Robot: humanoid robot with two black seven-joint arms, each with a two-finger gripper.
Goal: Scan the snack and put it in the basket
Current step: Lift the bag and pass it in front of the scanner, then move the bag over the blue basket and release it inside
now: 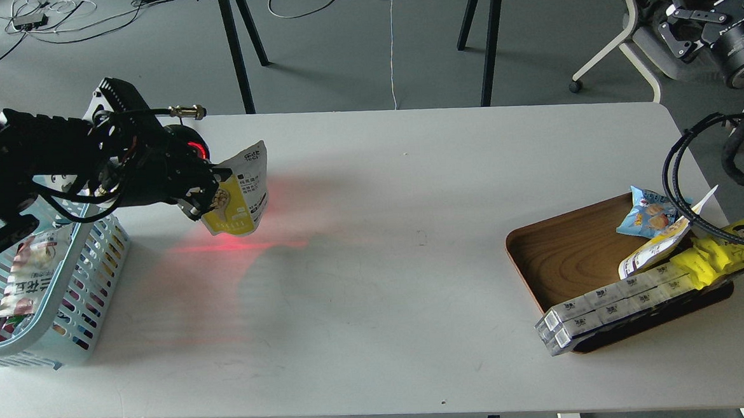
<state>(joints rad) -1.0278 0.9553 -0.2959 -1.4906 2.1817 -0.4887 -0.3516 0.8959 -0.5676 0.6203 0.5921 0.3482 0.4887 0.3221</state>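
A: Where is the snack pouch (239, 193)?
B: Clamped in the left gripper (209, 195), above the table's (376, 285) left side, just right of the light blue basket (104, 261) at the left edge. Red light glows on the tabletop beneath.
A: And the right gripper (687, 23)?
B: Raised off the far right corner; I cannot tell how far it is open. The wooden tray (559, 256) sits near the right edge.

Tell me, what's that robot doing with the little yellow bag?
The robot's left gripper holds a small yellow snack pouch up above the white table, where red light glows underneath. The light blue basket sits beside that arm, already holding other packs. More snacks wait on the brown wooden tray.
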